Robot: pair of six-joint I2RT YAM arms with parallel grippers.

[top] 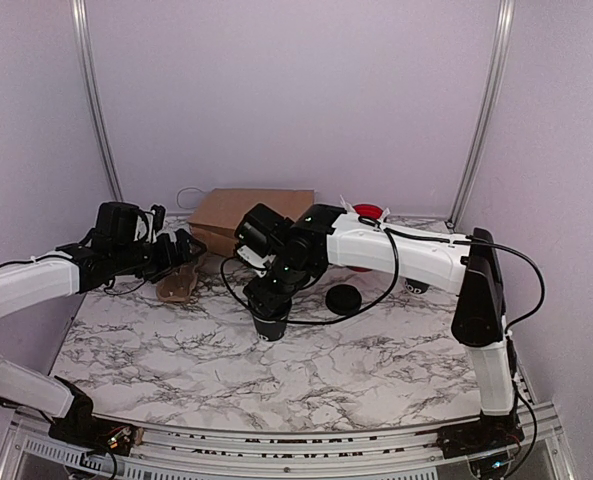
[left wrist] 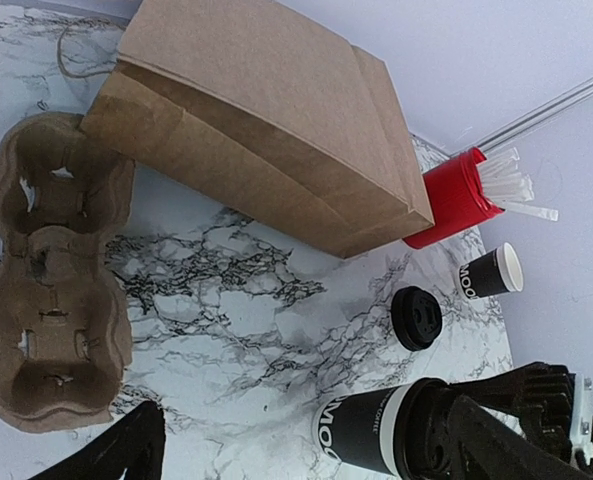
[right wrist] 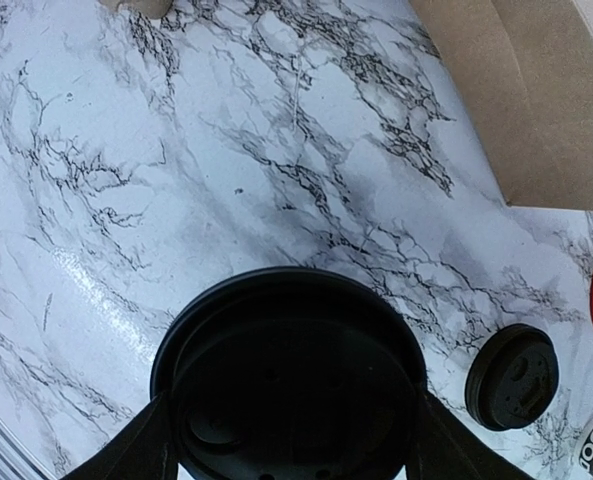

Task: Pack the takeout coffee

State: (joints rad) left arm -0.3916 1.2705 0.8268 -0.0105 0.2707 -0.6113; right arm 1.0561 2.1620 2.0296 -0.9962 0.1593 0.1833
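Lidded and upright, the takeout coffee stands mid-tabletop with the right gripper closed on its top, the cardboard carrier lying apart to its left, just beside the left gripper, fully spread and empty.

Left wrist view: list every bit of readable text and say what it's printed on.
"MOO", large white letters, on the lidded cup; it may run past the frame edge.
Small print beside it: too small to read.
White lettering on the open cup: "MOO".
Paper bag, cup carrier: no text.
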